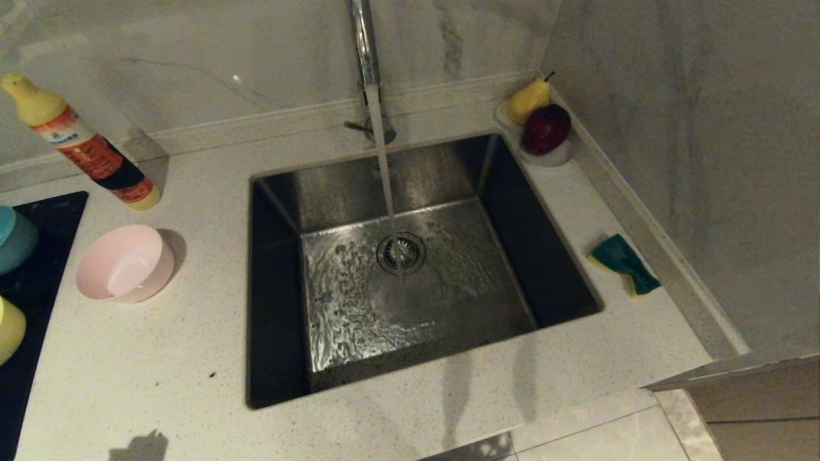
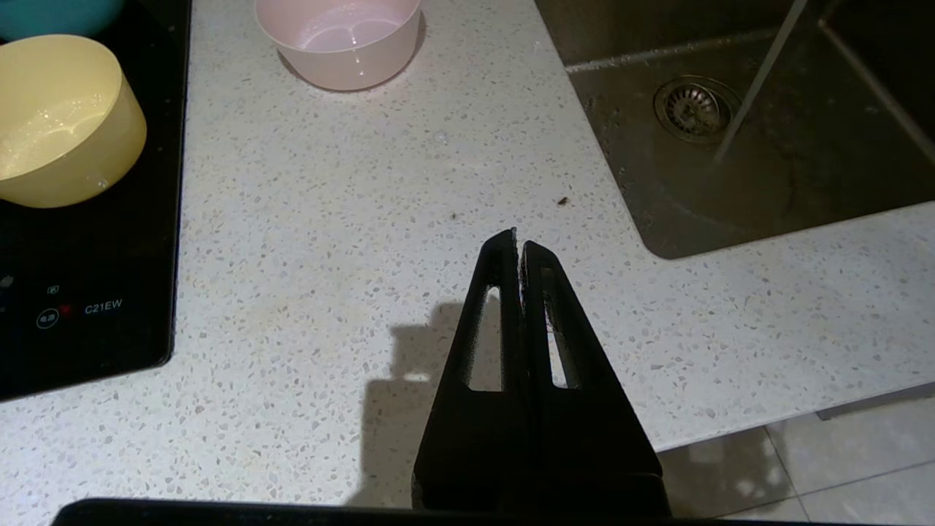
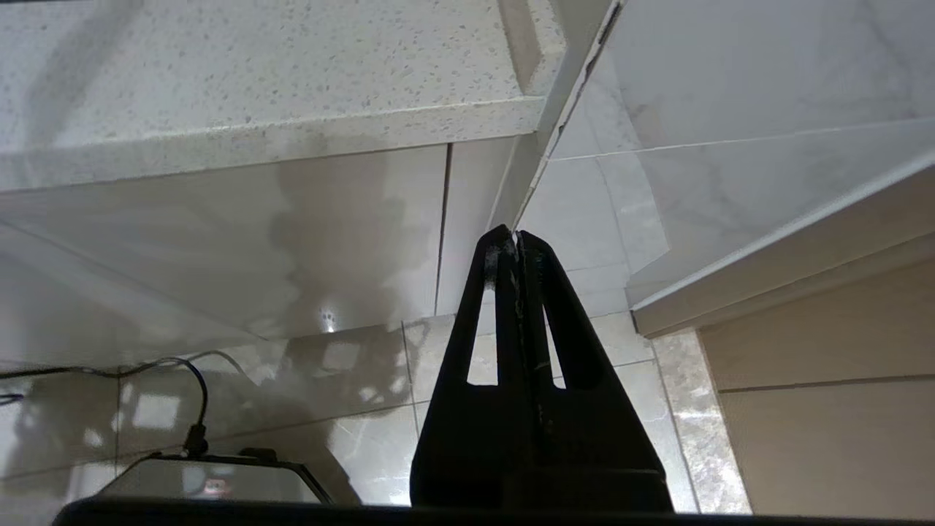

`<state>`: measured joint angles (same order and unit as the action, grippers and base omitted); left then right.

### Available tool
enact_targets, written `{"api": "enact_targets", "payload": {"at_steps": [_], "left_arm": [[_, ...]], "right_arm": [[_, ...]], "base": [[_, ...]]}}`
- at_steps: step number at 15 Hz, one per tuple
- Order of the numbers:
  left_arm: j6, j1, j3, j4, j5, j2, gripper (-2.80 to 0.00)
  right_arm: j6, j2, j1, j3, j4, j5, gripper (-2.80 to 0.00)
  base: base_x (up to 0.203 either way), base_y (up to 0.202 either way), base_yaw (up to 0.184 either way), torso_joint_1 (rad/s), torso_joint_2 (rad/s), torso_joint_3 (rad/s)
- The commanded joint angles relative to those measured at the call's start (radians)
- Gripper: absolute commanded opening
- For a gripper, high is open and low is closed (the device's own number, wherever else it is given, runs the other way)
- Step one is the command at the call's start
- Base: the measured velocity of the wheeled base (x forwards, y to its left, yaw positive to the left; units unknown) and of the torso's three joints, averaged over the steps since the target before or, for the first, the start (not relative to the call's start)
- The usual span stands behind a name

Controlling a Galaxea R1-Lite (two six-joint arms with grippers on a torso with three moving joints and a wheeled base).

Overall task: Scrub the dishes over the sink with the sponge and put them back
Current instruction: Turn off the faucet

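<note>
Plainly, the green-faced yellow sponge [image 1: 624, 263] lies on the counter [image 1: 192, 358] right of the steel sink [image 1: 275, 288], nearer the empty, closed right gripper [image 3: 517, 235]; the closed left gripper [image 2: 517, 235] faces the pink plastic bowl [image 2: 337, 40].

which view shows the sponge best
The head view: the sponge lies in plain sight on the counter right of the sink, green face up. Neither wrist view shows it.
</note>
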<state>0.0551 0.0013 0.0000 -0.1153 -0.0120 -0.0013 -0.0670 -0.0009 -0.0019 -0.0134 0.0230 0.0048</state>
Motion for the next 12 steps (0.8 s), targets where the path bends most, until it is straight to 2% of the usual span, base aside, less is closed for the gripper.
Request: {"api": "enact_targets", "payload": {"at_steps": [1,6,8,12], "left_arm": [[0.000,0.000,0.040,-0.001,0.000,0.000,-2.80],[0.002,0.000,0.040,-0.001,0.001,0.000,-2.80],[0.029,0.000,0.040,0.000,0.020,0.001,-2.80],[0.022,0.000,0.040,0.000,0.020,0.001,-2.80]], "right_arm": [[0.003,-0.001,-0.001,0.001,0.003,0.000,-2.80],[0.003,-0.001,-0.001,0.001,0.003,0.000,-2.80],[0.004,-0.001,0.000,0.001,0.003,0.000,-2.80],[0.004,-0.001,0.000,0.001,0.003,0.000,-2.80]], "base": [[0.000,0.000,0.000,0.000,0.00,0.000],[0.000,0.000,0.000,0.000,0.00,0.000],[0.000,0.000,0.000,0.000,0.00,0.000],[0.000,0.000,0.000,0.000,0.00,0.000]]}}
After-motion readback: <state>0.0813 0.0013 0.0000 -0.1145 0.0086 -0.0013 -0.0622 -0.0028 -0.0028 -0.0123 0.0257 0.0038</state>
